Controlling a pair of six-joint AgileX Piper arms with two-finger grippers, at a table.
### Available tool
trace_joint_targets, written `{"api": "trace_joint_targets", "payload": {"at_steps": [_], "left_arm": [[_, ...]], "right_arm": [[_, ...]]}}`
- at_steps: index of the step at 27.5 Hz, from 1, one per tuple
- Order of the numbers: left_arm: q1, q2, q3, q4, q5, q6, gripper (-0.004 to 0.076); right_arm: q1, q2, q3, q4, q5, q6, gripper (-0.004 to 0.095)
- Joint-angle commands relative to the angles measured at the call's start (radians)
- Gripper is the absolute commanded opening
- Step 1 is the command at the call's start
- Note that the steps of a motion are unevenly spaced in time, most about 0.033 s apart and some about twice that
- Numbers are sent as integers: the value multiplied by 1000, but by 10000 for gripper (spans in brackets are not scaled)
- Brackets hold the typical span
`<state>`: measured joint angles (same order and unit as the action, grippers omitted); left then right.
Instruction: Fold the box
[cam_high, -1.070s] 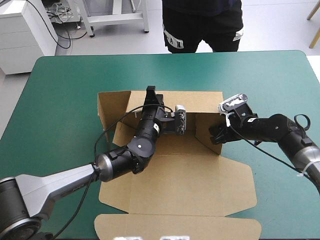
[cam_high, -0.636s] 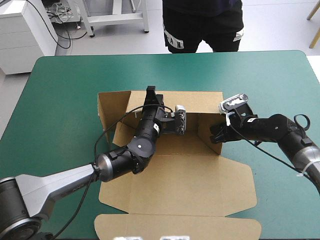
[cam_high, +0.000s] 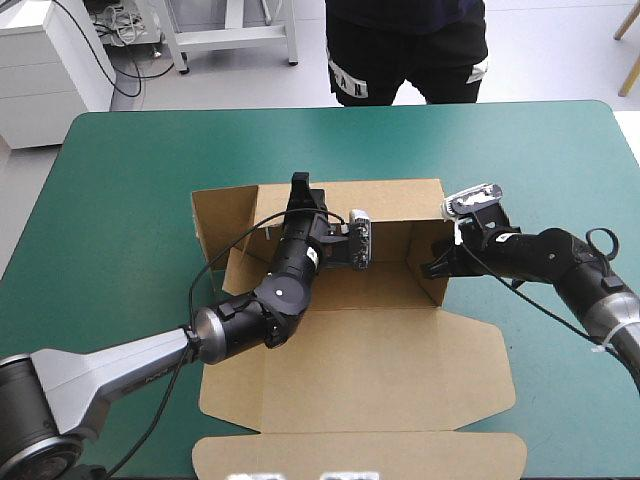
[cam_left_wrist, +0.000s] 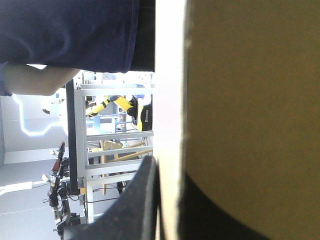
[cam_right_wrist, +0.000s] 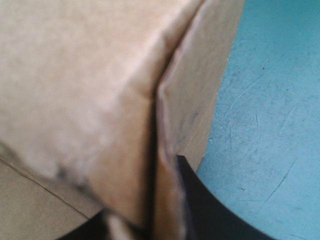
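The brown box (cam_high: 380, 360) lies in the middle of the table, its lid flat toward the near edge. The back wall (cam_high: 385, 200) stands raised, and my left gripper (cam_high: 300, 186) is shut on its top edge left of centre. In the left wrist view the board's edge (cam_left_wrist: 170, 100) runs between the fingers of the left gripper (cam_left_wrist: 169, 205). My right gripper (cam_high: 436, 268) is shut on the upright right side wall (cam_high: 428, 282). Seen from the right wrist, that wall (cam_right_wrist: 190, 100) sits pinched in the right gripper (cam_right_wrist: 160, 215). The left side flap (cam_high: 215, 215) leans outward.
Teal-green cover (cam_high: 120, 200) lies bare to the left of the box, and more of it (cam_high: 560, 150) to the right and behind. The lid's front flap (cam_high: 360, 455) reaches the table's near edge.
The right gripper has closed on the right side wall, which stands about as before. The back wall looks straighter. The left arm has hardly moved.
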<state>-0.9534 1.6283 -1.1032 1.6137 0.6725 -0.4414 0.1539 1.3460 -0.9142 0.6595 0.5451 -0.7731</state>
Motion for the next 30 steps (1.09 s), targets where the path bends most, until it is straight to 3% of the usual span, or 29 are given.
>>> {"api": "trace_joint_targets", "payload": {"at_steps": [1,5,6,13,20,24,26,28,30], "left_arm": [[-6,-39,-19,-6,9,-9,86],[-6,-39,-19,-4,9,-18,349],[-6,-39,-19,2,9,-18,374],[-68,-63,-19,94,16,-82,368],[-204,-105,-19,95,94,-102,365],[-302,-152,-19,95,177,-120,305],[-337,-180,-19,94,197,-122,200],[-351,-218,-19,84,199,-122,33],[-349,-252,-19,72,199,-122,6]], "right_arm": [[0,-29,-23,3,1,59,0],[0,-27,-25,-55,-5,153,0],[0,-27,-27,-72,-7,170,0],[0,-25,-54,-175,-9,284,0],[0,-25,-185,-319,102,424,0],[0,-25,-259,-427,213,508,0],[0,-25,-285,-441,262,524,0],[0,-21,-309,-442,312,534,0],[0,-10,-329,-444,371,552,0]]}}
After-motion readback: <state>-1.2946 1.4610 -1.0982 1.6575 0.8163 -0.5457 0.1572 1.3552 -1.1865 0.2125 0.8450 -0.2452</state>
